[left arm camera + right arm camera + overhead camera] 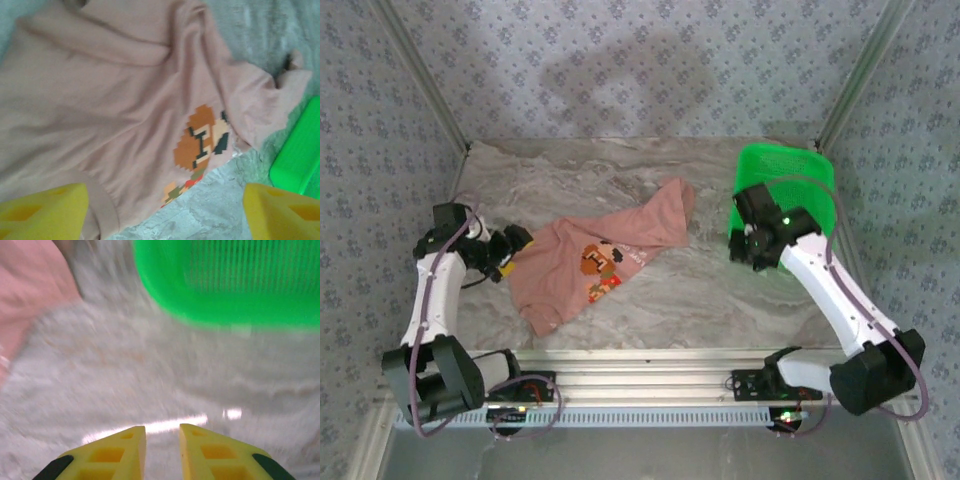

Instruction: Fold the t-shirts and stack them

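Note:
The salmon-pink t-shirt (600, 255) lies crumpled and spread on the marble table, left of centre. Its orange, brown and white graphic (601, 267) faces up. My left gripper (510, 250) hovers at the shirt's left edge. In the left wrist view it (165, 215) is open, its yellow fingers (40, 210) far apart over the t-shirt (100, 100) and graphic (200, 142), holding nothing. My right gripper (750, 245) sits beside the green basket. Its fingers (115, 455) stand a narrow gap apart over bare table, with nothing between them (162, 440). A corner of the t-shirt (30, 290) shows at the upper left.
The bright green plastic basket (785, 180) stands at the back right, close behind my right gripper, and appears as the basket (235, 285) and its edge (300, 155) in the wrist views. Bare marble table (700, 300) lies between shirt and right arm. Patterned walls enclose the table.

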Available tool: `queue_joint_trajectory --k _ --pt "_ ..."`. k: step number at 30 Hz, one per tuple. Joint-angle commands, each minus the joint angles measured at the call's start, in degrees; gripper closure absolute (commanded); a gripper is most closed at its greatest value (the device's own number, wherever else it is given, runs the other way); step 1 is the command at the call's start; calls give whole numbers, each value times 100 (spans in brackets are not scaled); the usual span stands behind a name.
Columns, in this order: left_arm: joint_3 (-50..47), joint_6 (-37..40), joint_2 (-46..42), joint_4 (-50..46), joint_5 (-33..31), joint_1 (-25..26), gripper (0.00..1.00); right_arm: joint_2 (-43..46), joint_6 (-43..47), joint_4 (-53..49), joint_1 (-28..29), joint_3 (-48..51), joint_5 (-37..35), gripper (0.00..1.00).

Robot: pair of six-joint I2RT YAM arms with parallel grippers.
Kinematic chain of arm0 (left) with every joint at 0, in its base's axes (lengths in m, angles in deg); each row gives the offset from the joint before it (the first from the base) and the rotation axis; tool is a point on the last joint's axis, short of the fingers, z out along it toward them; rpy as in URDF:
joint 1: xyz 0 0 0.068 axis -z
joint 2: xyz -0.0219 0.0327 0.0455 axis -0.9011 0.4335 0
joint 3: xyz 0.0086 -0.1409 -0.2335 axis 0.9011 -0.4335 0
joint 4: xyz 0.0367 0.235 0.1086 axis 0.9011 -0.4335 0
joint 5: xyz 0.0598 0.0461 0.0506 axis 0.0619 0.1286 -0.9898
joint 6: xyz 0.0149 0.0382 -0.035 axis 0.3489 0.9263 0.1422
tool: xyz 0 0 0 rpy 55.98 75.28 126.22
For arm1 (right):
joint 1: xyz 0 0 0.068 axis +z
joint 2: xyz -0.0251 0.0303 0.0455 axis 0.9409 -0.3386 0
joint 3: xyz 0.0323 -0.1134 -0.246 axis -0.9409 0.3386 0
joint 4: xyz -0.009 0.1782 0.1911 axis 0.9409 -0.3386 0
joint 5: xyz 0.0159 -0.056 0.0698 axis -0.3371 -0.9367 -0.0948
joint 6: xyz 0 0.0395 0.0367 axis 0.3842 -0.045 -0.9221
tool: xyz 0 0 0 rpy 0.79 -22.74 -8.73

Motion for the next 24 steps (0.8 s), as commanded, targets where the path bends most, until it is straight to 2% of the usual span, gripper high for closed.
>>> queue_joint_trajectory --k 1,6,9,11,12,15,18,21,24 --pt "-135 70 -27 -280 -186 -132 13 -9 -594 540 -449 1097 578 75" --pt "-264 83 265 -189 -448 -236 9 -699 8 1465 -1669 1313 377 73" --pt "-396 133 571 -54 -647 -237 9 -1231 197 2114 -2020 1014 311 69" --pt "-473 131 736 -43 -886 -235 10 -1502 338 2464 -2085 705 155 67" --pt "-524 33 723 -32 -1202 -234 11 -1643 481 2630 -2086 513 43 66" --pt "-812 -362 417 400 -1711 -235 9 -2041 1089 2835 -2051 -58 51 56" --pt "-858 -438 867 620 -1595 -236 9 -2474 1505 2769 -2190 -614 199 53" --pt "-875 -451 1331 907 -1456 -237 10 -2694 1557 2687 -2327 -851 369 51" --pt "-982 -618 1364 1547 -1162 -237 11 -2486 1618 2758 -2044 -828 812 49"
